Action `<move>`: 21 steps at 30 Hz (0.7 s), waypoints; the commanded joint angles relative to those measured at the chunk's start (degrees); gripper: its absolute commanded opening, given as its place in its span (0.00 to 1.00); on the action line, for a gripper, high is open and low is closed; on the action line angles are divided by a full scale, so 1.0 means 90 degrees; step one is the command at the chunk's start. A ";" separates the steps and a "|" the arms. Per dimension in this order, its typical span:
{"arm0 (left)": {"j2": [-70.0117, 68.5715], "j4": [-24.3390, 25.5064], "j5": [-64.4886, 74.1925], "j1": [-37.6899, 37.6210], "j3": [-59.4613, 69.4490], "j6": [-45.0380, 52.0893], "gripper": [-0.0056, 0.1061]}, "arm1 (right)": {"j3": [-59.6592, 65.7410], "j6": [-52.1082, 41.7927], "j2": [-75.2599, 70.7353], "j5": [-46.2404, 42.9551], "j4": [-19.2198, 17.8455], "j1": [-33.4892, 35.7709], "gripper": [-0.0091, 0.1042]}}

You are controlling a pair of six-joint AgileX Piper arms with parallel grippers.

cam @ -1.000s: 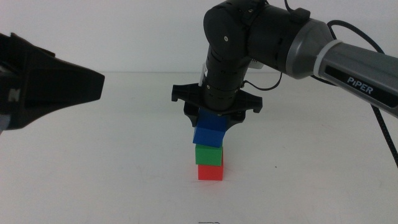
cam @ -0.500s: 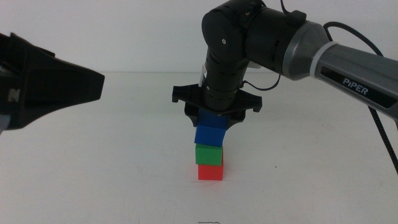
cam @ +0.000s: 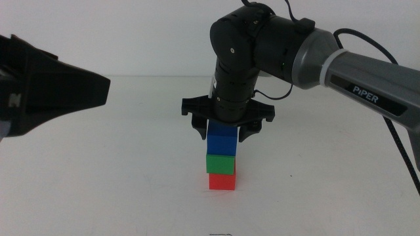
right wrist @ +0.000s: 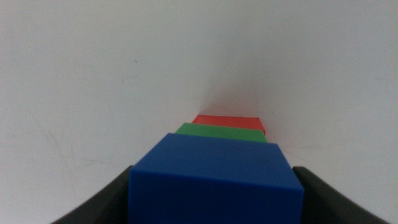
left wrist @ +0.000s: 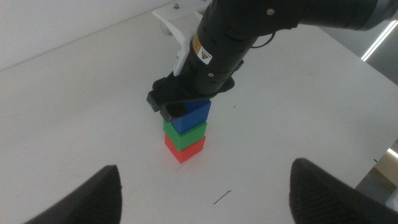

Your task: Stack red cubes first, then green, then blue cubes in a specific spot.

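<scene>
The red cube (cam: pixel 222 181) sits on the white tabletop with the green cube (cam: pixel 220 163) on it and the blue cube (cam: pixel 222 139) on top, level. My right gripper (cam: pixel 222 134) reaches down from above and is open around the blue cube, one jaw on each side. In the right wrist view the blue cube (right wrist: pixel 214 177) fills the space between the jaws, with the green cube (right wrist: pixel 221 132) and the red cube (right wrist: pixel 229 121) beyond. The stack also shows in the left wrist view (left wrist: pixel 185 134). My left gripper (left wrist: pixel 205 167) is open and empty, held high to the left of the stack.
The left arm's dark body (cam: pixel 46 88) fills the left edge of the middle view. The right arm (cam: pixel 341 62) comes in from the upper right with a black cable (cam: pixel 403 137) hanging behind. A white fixture (left wrist: pixel 177 18) is attached to the right arm.
My right gripper has come down a little with the blue cube. The cube was tilted above the green cube and now rests level on it.
</scene>
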 commanded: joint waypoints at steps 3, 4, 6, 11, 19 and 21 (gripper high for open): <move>-0.0021 -0.0259 -0.0342 0.0021 -0.0125 -0.0012 0.85 | -0.0347 -0.0118 -0.0518 0.0450 -0.0092 0.0087 0.59; -0.0021 -0.0259 -0.0342 0.0021 -0.0125 -0.0012 0.85 | -0.0451 -0.0143 -0.0547 0.0450 -0.0092 0.0101 0.59; -0.0021 -0.0259 -0.0342 0.0021 -0.0125 -0.0012 0.85 | -0.0677 -0.0269 -0.0609 0.0450 -0.0105 0.0140 0.59; -0.0021 -0.0259 -0.0342 0.0021 -0.0125 -0.0012 0.85 | -0.0979 -0.0536 -0.0837 0.0450 -0.0319 0.0137 0.59; -0.0021 -0.0259 -0.0342 0.0021 -0.0125 -0.0012 0.85 | -0.0979 -0.0810 -0.1402 0.0450 -0.0902 -0.0045 0.59; -0.0021 -0.0259 -0.0342 0.0021 -0.0125 -0.0012 0.85 | -0.0974 -0.1047 -0.1628 0.0450 -0.0963 -0.0118 0.59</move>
